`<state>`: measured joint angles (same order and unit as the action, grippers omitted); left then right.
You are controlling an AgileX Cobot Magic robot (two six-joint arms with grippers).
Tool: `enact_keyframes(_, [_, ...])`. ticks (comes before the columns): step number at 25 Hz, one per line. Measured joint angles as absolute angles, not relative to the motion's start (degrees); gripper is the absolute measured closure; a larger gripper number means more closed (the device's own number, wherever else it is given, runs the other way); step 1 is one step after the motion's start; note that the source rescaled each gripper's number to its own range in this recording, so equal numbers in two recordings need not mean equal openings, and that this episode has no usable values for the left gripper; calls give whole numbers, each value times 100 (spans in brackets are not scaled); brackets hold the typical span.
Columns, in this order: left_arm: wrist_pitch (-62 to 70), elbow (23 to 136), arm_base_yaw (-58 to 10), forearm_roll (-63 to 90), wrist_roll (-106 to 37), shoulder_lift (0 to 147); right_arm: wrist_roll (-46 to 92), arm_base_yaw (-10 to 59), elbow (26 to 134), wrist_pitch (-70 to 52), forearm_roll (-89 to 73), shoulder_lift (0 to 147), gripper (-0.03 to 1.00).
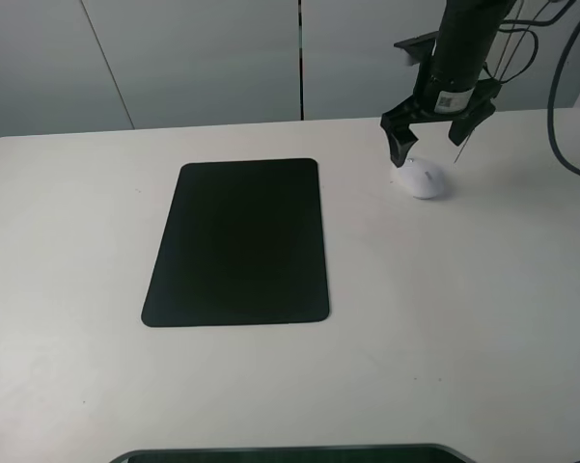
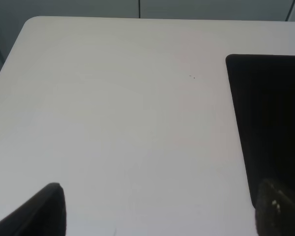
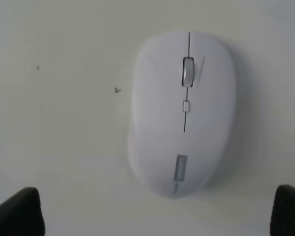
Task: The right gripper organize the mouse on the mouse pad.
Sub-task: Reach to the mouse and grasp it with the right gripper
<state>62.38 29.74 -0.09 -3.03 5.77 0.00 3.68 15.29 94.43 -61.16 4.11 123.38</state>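
Fingers (image 1: 397, 145) of the right gripper (image 1: 428, 147) spread wide over the mouse (image 1: 425, 179), tips cropped in wrist view.

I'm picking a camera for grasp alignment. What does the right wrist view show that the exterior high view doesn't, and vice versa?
Only the right wrist view: on the mouse, the grey scroll wheel and the small square button next to it, seen close. Only the exterior high view: the mouse pad, lying apart from the mouse toward the left, and the arm's barcode label. Both: the white mouse on the table, with the right gripper open over it.
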Motion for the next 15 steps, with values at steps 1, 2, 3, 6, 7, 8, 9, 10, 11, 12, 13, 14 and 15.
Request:
enact_keyframes(1, [6238,2974,-9,-303,577,0,379,1529,9515,-6169,425,12431,-3])
enact_keyframes(2, [6238,2974,-9,-303,577,0,378,1529,9601,-6213,439,12525,-3])
enact_keyframes(3, [6238,2974,-9,-303,577,0,378,1529,9682,-6231,466,12602,-3])
enact_keyframes(6, [6238,2974,-9,-303,577,0,378,1529,9849,-6268,502,12826,-3])
enact_keyframes(7, [6238,2974,-9,-303,577,0,378,1529,9860,-6268,514,12869,-3])
enact_keyframes(8, [6238,2974,-9,-303,577,0,378,1529,9860,-6281,514,12919,-3])
enact_keyframes(9, [6238,2974,-9,-303,577,0,378,1529,9860,-6281,514,12963,-3])
enact_keyframes(10, [6238,2974,-9,-303,577,0,378,1529,9863,-6281,514,13011,-3])
enact_keyframes(11, [6238,2974,-9,-303,577,0,378,1517,9863,-6281,541,13051,-3])
enact_keyframes(12, [6238,2974,-9,-303,577,0,378,1501,9863,-6281,569,13077,-3])
enact_keyframes(13, [6238,2974,-9,-303,577,0,378,1491,9863,-6281,579,13093,-3])
enact_keyframes(14, [6238,2974,-9,-303,577,0,350,1465,9863,-6258,622,13103,-3])
enact_keyframes(15, [6238,2974,-9,-303,577,0,329,1454,9863,-6233,636,13114,-3])
